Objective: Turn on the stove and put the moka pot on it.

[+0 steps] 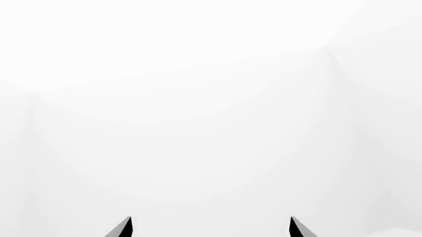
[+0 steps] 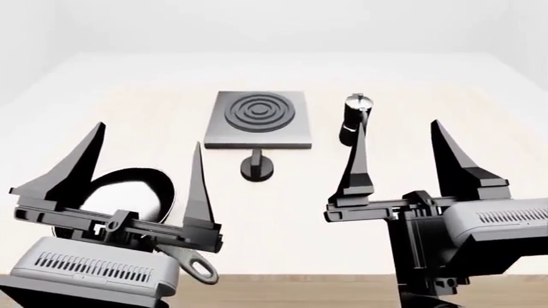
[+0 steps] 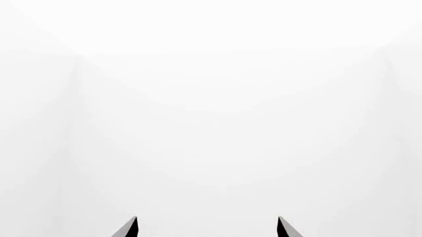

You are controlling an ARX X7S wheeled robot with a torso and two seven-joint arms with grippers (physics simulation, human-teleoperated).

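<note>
In the head view the stove [image 2: 256,120], a flat grey square plate with a ringed burner, lies at the table's middle far side. Its small black round knob [image 2: 258,167] stands just in front of it. The moka pot [image 2: 355,120], black with a silver lid, stands upright to the stove's right. My left gripper [image 2: 150,138] is open and empty, raised at the near left. My right gripper [image 2: 400,136] is open and empty, raised at the near right, in front of the pot. Both wrist views show only white space past the open fingertips [image 1: 125,227] [image 3: 130,227].
A black frying pan [image 2: 124,196] lies at the near left, partly hidden behind my left gripper, its handle [image 2: 190,264] pointing toward the table's near edge. The white table [image 2: 291,218] extends between the grippers.
</note>
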